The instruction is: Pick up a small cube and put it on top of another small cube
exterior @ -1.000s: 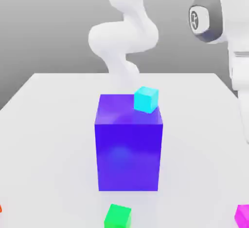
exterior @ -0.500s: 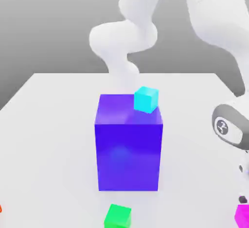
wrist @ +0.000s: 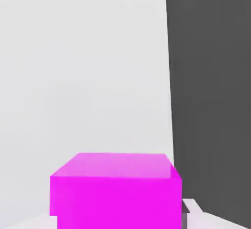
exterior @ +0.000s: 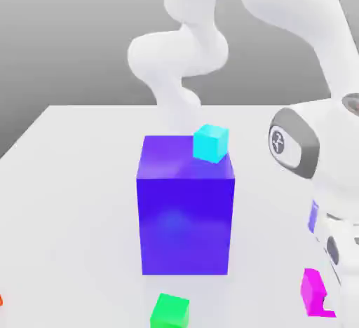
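The small magenta-pink cube [exterior: 313, 291] hangs near the front of the white table [exterior: 70, 179], at the exterior view's right. My gripper [exterior: 320, 297] is shut on it, and the white hand rises just behind it. In the hand view the same magenta cube [wrist: 115, 189] sits close up, with a pale fingertip [wrist: 193, 209] showing beside it. A small cyan cube [exterior: 210, 143] rests on the back corner of the big blue-violet block [exterior: 186, 207]. A small green cube [exterior: 170, 311] lies on the table in front of that block.
The tall blue-violet block stands mid-table, to the exterior view's left of my hand. An orange sliver [exterior: 1, 300] shows at the left edge. The arm's white links [exterior: 175, 60] arch behind and above the block. Beyond the table's edge [wrist: 169, 101] is dark floor.
The arm swung down to the front right corner and the jaws went from open to shut on the magenta cube. The cube now sits higher and further left than before.
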